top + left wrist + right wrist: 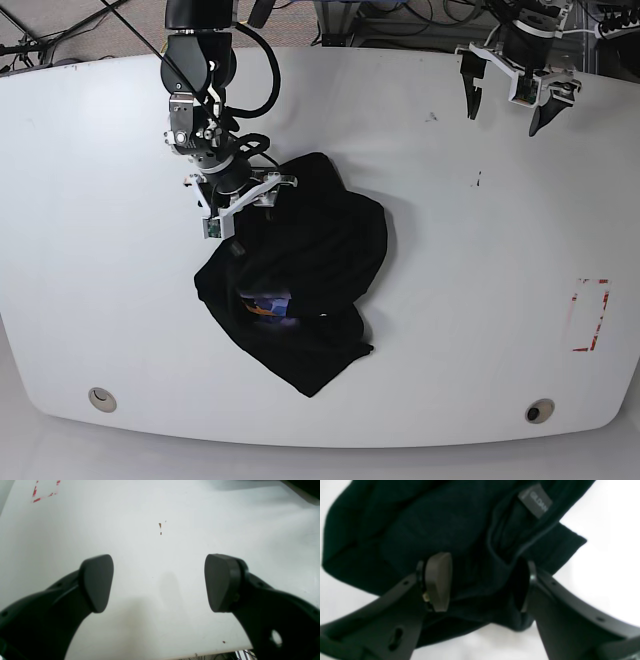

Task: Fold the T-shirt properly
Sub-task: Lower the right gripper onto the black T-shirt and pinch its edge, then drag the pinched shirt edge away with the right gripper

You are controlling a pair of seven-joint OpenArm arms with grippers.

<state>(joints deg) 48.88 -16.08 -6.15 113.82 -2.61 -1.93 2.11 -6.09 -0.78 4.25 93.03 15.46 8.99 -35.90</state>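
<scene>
While the left gripper [159, 582] hangs over bare tabletop [450, 260] near the far right corner, its jaws stand spread wide with nothing between them; only a few small brown specks [160, 528] and a red-and-white tape outline [45, 492] mark the white surface below it. That outline lies by the right edge of the tabletop.

Left of the middle, the T-shirt [300, 280] lies crumpled in a black heap, well apart from every edge, with a small purple-blue-orange printed patch [266, 305] peeking out of a fold. The right gripper [480, 585] sits low over the heap's far left part. Its jaws are partly apart, with dark cloth bunched between the pads [438, 581]; whether they pinch that cloth I cannot tell. A grey neck label [536, 501] shows just beyond them.
</scene>
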